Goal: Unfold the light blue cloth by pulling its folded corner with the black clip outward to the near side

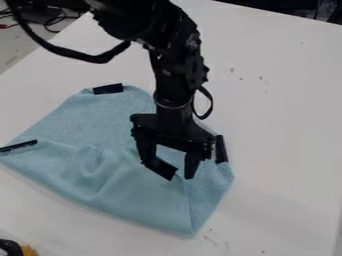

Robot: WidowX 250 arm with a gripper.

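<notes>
The black two-finger gripper [169,167] is seen over the right part of a light blue, soft fabric cloth [100,122], its fingers parted by a clear gap, pointed down; whether any fabric is pinched or touched by the tips cannot be told. The cloth is spread, partly folded over and wrinkled, across the left and middle of a white, smooth-topped table [287,100]. Four black patches are seen on it: one at its upper edge [108,89], one at its left corner [19,146], one just beside the gripper on the right [221,149], and one close to the left-hand fingertip [163,169]. Ripples are raised left of the gripper, and a crease is run down to the near corner. A black-and-orange object [12,248] is cut off at the lower left edge, and thin dark cables [48,19] are seen beyond the table at upper left.
</notes>
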